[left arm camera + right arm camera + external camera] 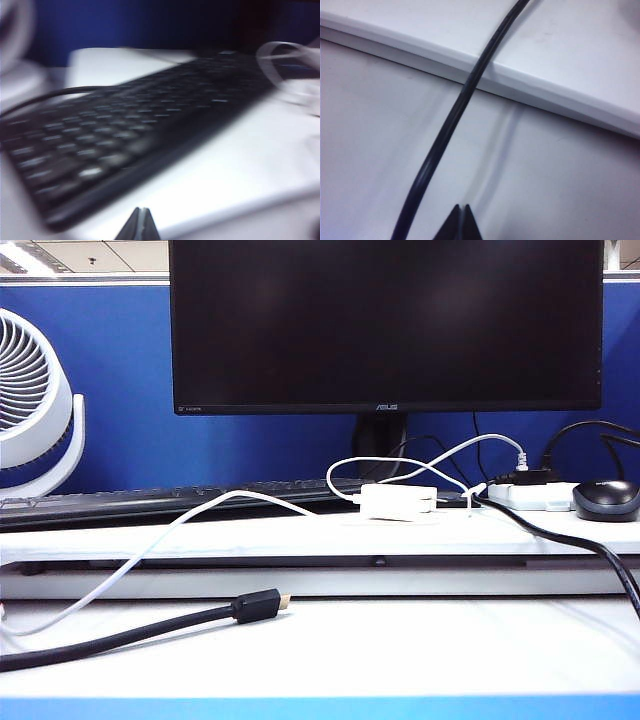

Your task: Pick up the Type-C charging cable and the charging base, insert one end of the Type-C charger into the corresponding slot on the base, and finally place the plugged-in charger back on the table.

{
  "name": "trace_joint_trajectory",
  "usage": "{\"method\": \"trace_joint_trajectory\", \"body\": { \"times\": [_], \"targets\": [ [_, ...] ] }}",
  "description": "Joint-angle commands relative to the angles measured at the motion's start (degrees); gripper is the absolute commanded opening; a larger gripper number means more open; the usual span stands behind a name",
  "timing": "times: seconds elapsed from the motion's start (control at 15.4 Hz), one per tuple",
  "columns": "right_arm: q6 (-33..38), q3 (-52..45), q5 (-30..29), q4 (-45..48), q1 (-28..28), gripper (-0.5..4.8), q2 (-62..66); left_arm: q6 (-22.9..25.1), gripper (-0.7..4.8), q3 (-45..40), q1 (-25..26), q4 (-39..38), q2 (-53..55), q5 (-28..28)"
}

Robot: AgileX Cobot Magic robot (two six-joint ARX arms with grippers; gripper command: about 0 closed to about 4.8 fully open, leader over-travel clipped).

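Base: charging base (399, 502) on shelf below monitor, cable (200, 523) attached.
Left gripper (140, 225): clenched, empty, near keyboard (125, 135) (blurred).
Right gripper (460, 222): clenched, empty, black cord (455, 115) alongside.

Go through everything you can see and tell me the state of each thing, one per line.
Monitor: screen dark.
Charging base: on the shelf, white cord at its left end.
Black cable plug: loose on the table, unplugged.
Left gripper: fingers shut, empty.
Right gripper: fingers shut, empty.
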Motion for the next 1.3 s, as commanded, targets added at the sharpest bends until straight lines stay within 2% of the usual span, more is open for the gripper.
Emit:
{"method": "trace_joint_trajectory", "body": {
  "times": [0.07, 0.13, 0.2, 0.33, 0.46, 0.78, 0.91, 1.04, 1.11, 1.3],
  "targets": [
    [0.24, 0.28, -0.09, 0.92, 0.04, -0.01, -0.04, 0.28, -0.06, 0.02, 6.16, -8.26, -4.85, -3.3],
    [0.24, 0.28, -0.09, 0.92, 0.04, -0.01, -0.04, 0.26, -0.06, 0.07, 8.72, -11.5, -6.6, -4.37],
    [0.22, 0.28, -0.09, 0.9, 0.02, -0.01, -0.11, 1.79, -0.06, 0.0, 10.45, -10.75, -7.17, -3.67],
    [0.22, 0.28, -0.09, 0.87, 0.02, -0.01, -0.13, 5.2, -0.06, 0.02, 10.54, -10.99, -7.1, -1.29],
    [0.22, 0.28, -0.07, 0.87, 0.02, -0.01, -0.13, 3.26, -0.05, 0.02, 10.54, -10.8, -7.1, -1.55],
    [0.22, 0.26, -0.07, 0.81, 0.0, -0.01, -0.24, 2.71, -0.02, 0.02, 10.54, -10.64, -7.13, -2.75],
    [0.22, 0.0, -0.5, -2.6, -3.13, -0.01, -9.38, 2.75, -0.02, 0.02, 10.54, -10.49, -7.1, -2.75],
    [0.22, -0.44, 3.76, -2.56, -7.76, -0.01, -16.39, 2.75, -0.02, 0.02, 10.54, -10.49, -7.1, -2.73],
    [0.2, -0.55, 3.98, -2.47, -13.05, -0.01, -22.69, 2.75, -0.02, 0.02, 10.54, -10.49, -7.1, -2.73],
    [0.2, -2.67, 3.13, 0.87, -19.21, -0.01, -25.68, 2.75, -0.02, 0.02, 10.54, -10.47, -7.1, -2.75]
  ]
}}
